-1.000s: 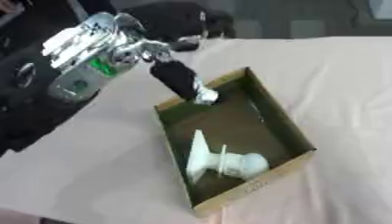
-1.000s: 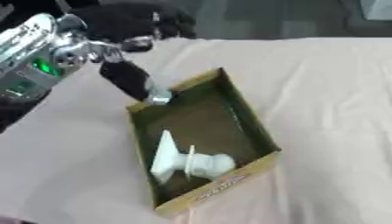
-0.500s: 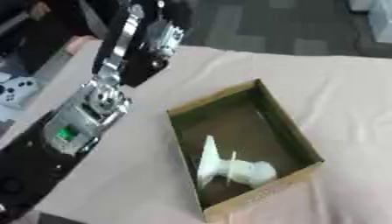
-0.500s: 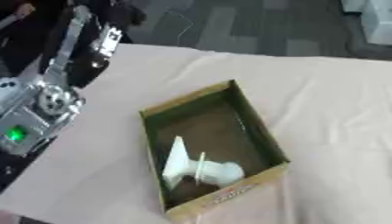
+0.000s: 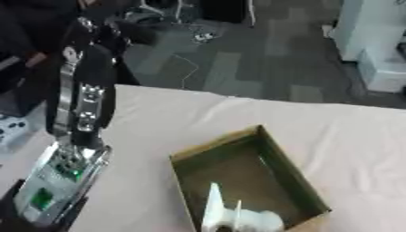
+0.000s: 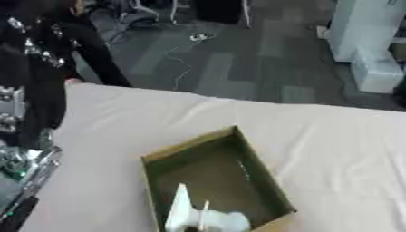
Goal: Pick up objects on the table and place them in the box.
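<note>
Open brown cardboard box (image 5: 273,154) sits on pale pink tablecloth-covered table (image 5: 174,113), near centre, turned askew. White plastic funnel-shaped object (image 5: 230,215) lies inside box at near end. Black-and-silver left robot arm (image 5: 79,104) rises along left side, reaching toward far left, well apart from box; green-lit module on near part. Left hand (image 5: 99,27) blurred against dark background: finger state cannot be told. Right hand out of view. Beyond table, grey carpet-tile floor (image 5: 238,59) with loose cables; white cabinet (image 5: 373,41) far right.
</note>
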Controlling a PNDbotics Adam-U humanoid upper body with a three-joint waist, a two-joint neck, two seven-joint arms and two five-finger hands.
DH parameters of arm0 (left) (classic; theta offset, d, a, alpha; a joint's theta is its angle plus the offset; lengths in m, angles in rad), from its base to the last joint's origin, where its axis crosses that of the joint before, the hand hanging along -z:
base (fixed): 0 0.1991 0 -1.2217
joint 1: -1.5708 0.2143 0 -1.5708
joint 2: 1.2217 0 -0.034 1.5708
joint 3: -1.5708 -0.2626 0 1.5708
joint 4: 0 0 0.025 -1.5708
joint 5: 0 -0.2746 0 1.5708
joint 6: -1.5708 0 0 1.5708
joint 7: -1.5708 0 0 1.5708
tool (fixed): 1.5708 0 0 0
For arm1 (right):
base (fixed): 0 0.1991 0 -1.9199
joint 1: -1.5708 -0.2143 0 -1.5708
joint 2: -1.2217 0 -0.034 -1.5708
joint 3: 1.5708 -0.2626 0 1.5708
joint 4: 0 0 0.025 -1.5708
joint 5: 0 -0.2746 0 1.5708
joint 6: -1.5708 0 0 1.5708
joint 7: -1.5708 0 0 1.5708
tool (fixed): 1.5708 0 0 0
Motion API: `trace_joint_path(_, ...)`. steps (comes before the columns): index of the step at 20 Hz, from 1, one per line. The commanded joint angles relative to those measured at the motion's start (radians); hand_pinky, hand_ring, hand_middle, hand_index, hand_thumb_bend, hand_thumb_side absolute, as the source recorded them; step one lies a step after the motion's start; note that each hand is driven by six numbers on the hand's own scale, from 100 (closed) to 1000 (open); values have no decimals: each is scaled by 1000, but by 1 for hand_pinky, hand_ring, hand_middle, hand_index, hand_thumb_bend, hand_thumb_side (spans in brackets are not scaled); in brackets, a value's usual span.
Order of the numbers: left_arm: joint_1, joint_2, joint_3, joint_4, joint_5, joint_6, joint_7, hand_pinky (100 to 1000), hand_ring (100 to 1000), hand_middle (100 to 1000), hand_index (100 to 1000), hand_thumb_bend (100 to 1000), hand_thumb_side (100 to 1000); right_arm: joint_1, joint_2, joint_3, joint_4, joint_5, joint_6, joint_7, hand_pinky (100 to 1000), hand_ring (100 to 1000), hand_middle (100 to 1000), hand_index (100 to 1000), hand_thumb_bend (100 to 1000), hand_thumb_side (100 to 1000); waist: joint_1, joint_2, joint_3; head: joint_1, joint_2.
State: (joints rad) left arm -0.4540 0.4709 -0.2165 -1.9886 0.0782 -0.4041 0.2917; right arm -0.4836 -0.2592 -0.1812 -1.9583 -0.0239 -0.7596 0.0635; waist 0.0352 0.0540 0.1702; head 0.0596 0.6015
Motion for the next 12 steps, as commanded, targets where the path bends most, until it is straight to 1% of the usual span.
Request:
trace_joint_path(1, -27, 4, 36, -11, 49, -30, -64, 643, 634, 774, 852, 248, 775, -7, -29, -7, 3, -14, -27, 18, 434, 360, 366, 457, 100, 1000, 1, -13, 5, 7, -13)
trace_joint_path(5, -33, 8, 67, -11, 79, -45, -119, 654, 642, 776, 852, 247, 773, -9, -31, -9, 8, -26, -48, 38, 434, 360, 366, 456, 100, 1000, 3, -13, 4, 18, -3)
trace_joint_path(6, -35, 8, 74, -11, 82, -43, -125, 657, 644, 776, 851, 251, 769, -9, -30, -12, 8, -27, -50, 41, 434, 359, 366, 456, 100, 1000, 2, -14, 0, 19, 7)
trace_joint_path(9, -61, 8, 94, -11, 108, -37, -136, 659, 645, 774, 848, 263, 753, -11, -21, -19, -1, -27, -48, 36, 433, 358, 365, 455, 100, 1000, -2, -17, -9, 20, 28)
trace_joint_path(12, -66, 14, 112, -11, 133, -34, -154, 658, 641, 771, 849, 249, 759, -11, -15, -20, -14, -25, -44, 27, 432, 357, 365, 454, 100, 1000, -3, -18, -9, 24, 37)
